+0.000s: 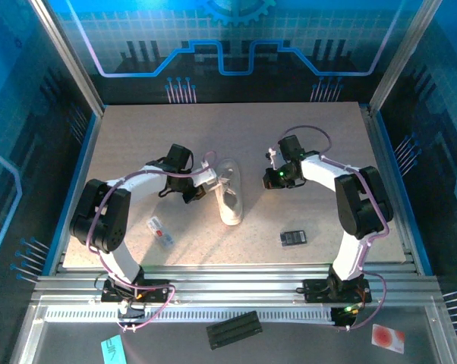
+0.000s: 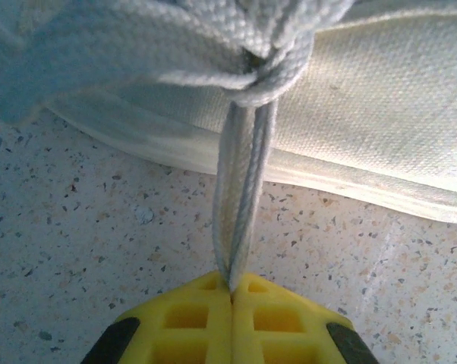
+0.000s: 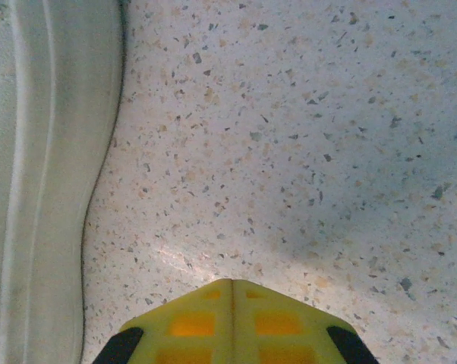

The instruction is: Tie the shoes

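Observation:
The white shoe (image 1: 230,193) lies lengthwise in the middle of the table, toe towards the back. My left gripper (image 1: 206,179) is just to its left. In the left wrist view its yellow jaws (image 2: 231,288) are shut on a doubled strand of pale lace (image 2: 240,197). That strand runs taut up to a knot at the shoe's canvas side (image 2: 380,98). My right gripper (image 1: 272,179) hovers to the right of the shoe. Its jaws (image 3: 232,282) are shut with nothing between them, over bare table, and the shoe's sole edge (image 3: 46,189) is at the left.
A small black device (image 1: 293,238) lies near the right arm's base side. A white-and-red packet (image 1: 160,231) lies near the left arm. Blue walls enclose the speckled table (image 1: 319,129). A black block (image 1: 234,329) rests on the metal rail in front.

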